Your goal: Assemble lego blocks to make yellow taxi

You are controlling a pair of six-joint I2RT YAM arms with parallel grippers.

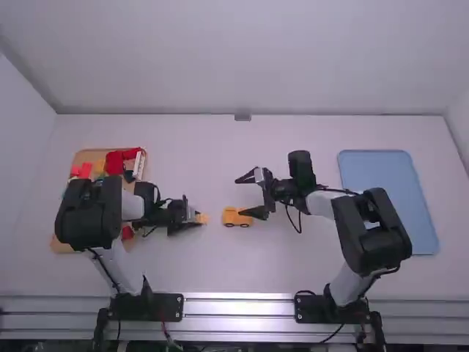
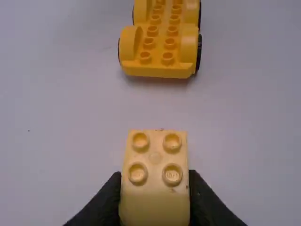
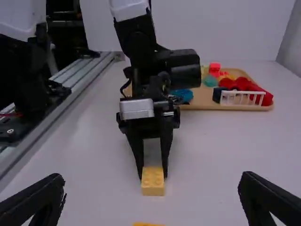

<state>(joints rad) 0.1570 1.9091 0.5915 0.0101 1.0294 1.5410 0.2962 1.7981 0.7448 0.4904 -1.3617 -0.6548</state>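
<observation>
Left gripper (image 1: 194, 215): pinching a pale yellow block (image 1: 202, 218), one finger pressing on each side. Block is sitting left of the car base (image 1: 236, 217) in the high view, a small gap separating the two. Block's top is showing four round studs in the left wrist view, its front end poking out past the fingertips. Whether it is touching the table (image 1: 271, 271) or hanging just above, cannot tell.

Car base is resting upright on its wheels (image 2: 199, 52), deeper yellow than the block, studs running in two rows between raised wheel arches.

Right gripper (image 1: 240, 196): jaws standing wide apart, nothing between them. It is facing the left gripper across the base; one finger is lying at the base's right end in the high view, touching or not, cannot tell.

Far left, a tan tray (image 1: 86, 152) is holding red pieces (image 1: 115, 161), a white railing piece (image 3: 241, 98) and other parts, the left arm partly covering it from above. Over to the right, beyond the right gripper, a blue tray (image 1: 381, 191) is lying flat on the table.
</observation>
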